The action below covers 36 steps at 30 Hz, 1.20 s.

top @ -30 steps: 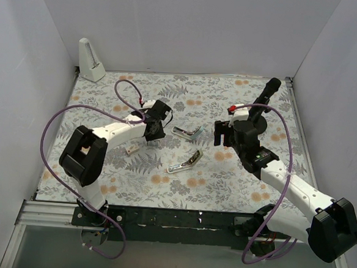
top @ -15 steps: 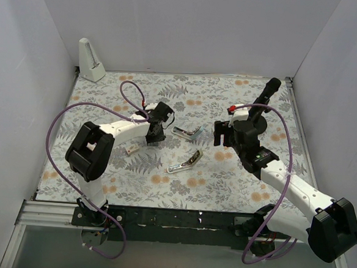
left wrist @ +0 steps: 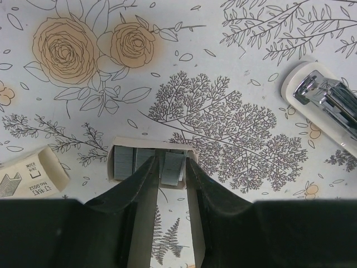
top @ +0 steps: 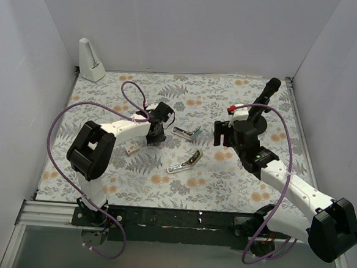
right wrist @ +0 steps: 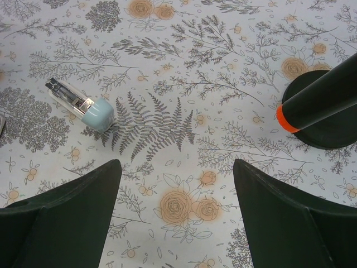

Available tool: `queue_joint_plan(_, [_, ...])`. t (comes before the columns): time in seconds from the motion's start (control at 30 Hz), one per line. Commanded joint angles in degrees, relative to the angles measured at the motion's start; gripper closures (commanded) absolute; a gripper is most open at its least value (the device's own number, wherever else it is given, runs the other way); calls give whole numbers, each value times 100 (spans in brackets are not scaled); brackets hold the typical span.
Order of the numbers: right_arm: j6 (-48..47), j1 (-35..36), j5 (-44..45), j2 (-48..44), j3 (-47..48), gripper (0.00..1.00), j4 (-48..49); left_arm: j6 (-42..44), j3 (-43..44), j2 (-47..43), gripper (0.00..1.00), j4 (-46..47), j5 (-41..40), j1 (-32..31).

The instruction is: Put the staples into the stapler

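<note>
The small light-blue stapler with a silver inner rail [top: 188, 131] lies opened on the floral-printed table cover [top: 224, 180], about midway between the two arms. Just left of the stapler, the left gripper [left wrist: 170, 164] points down at a shallow beige cardboard tray [left wrist: 146, 146] holding grey metal staple blocks. Its fingers are drawn close together, and their tips sit against the two sides of one grey staple block [left wrist: 173, 173] that rests in the tray. Further left of the stapler, past the tray, lies the tiny beige-white printed cardboard box [left wrist: 30, 173]. It lies just beside the tray, not touching it.

A second opened stapler, a whitish one, lies on the near side of the light-blue stapler, apart from it. To the right of the stapler the right gripper [right wrist: 175, 167] hangs above bare cover with its fingers spread wide, holding nothing. Further right of the stapler stands a black cylinder with an orange band [right wrist: 312, 103]
</note>
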Motion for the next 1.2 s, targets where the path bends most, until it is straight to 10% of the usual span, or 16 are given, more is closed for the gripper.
queue_joint_plan(0.0, [-25,-12,-39,-5,11,11,242,81,209,32,75,-72,33,-32])
queue_joint_plan(1.17, [-34,-12,-101,-67,11,11,250,239,569,-179,85,-459,-301,-76])
